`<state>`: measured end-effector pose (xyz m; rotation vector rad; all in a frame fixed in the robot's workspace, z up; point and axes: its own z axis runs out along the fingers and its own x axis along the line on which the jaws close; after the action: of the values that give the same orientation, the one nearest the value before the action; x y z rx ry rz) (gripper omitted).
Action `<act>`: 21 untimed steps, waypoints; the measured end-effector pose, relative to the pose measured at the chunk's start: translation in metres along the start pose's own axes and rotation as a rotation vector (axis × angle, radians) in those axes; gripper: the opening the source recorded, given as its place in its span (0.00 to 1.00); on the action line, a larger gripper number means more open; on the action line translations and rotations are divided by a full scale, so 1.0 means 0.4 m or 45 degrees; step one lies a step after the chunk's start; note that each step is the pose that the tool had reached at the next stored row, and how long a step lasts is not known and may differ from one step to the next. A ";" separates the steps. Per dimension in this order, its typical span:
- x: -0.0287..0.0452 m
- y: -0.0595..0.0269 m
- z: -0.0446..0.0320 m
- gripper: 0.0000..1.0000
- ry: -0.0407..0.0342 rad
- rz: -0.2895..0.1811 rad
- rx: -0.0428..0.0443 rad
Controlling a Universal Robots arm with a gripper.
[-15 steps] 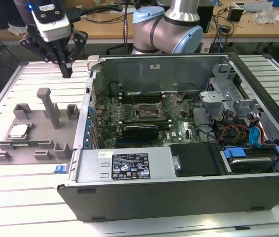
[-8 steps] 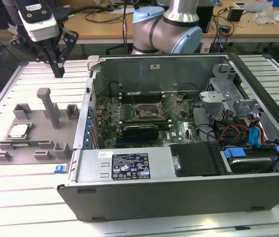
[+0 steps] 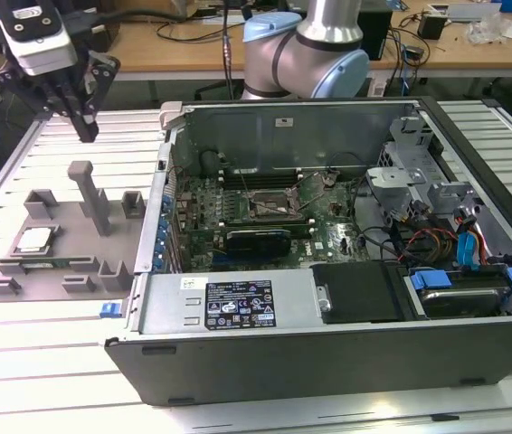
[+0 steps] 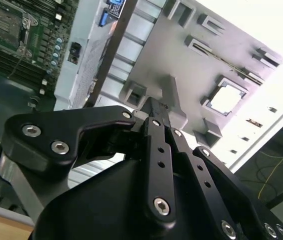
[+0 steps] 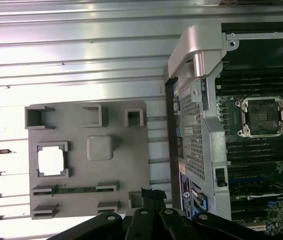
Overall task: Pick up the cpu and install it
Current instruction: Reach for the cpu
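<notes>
While aloft by the tray (image 3: 75, 246), claw (image 3: 85, 132) downward, apart from cpu (image 3: 34, 240).

In the first wrist view, glare bleached the cpu (image 5: 50, 162) white, so its top could not be read. The gripper (image 5: 151, 192) had its body run off that picture's edge, as did the motherboard (image 5: 261, 165). In the exterior view the robot arm (image 3: 306, 54) was cut off at the upper edge, and the computer case (image 3: 328, 362) ran past the exterior view's right.
</notes>
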<state>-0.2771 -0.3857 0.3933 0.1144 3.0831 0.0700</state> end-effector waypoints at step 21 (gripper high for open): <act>0.204 0.030 0.040 0.11 -0.0224 -0.001 -0.002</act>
<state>-0.3564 -0.3668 0.3733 0.1132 3.0655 0.0706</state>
